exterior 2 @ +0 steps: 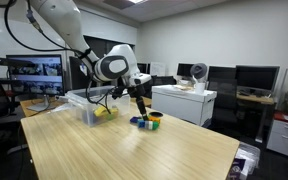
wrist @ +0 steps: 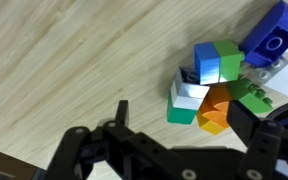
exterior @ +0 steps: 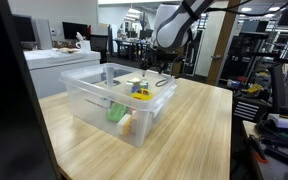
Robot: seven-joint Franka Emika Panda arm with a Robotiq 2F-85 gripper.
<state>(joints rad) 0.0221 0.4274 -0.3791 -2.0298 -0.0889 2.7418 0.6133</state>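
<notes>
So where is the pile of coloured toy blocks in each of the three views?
In an exterior view: the pile of coloured toy blocks sits mid-picture, by the far side of the clear bin.
In an exterior view: mid-picture, right of the bin, under the gripper.
Wrist view: right half.
Shared landmark: the wooden table.

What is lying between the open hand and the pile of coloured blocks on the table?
Nothing: in the wrist view the hand hangs right above the blocks, with bare wooden table and a round black object beside them.
</notes>
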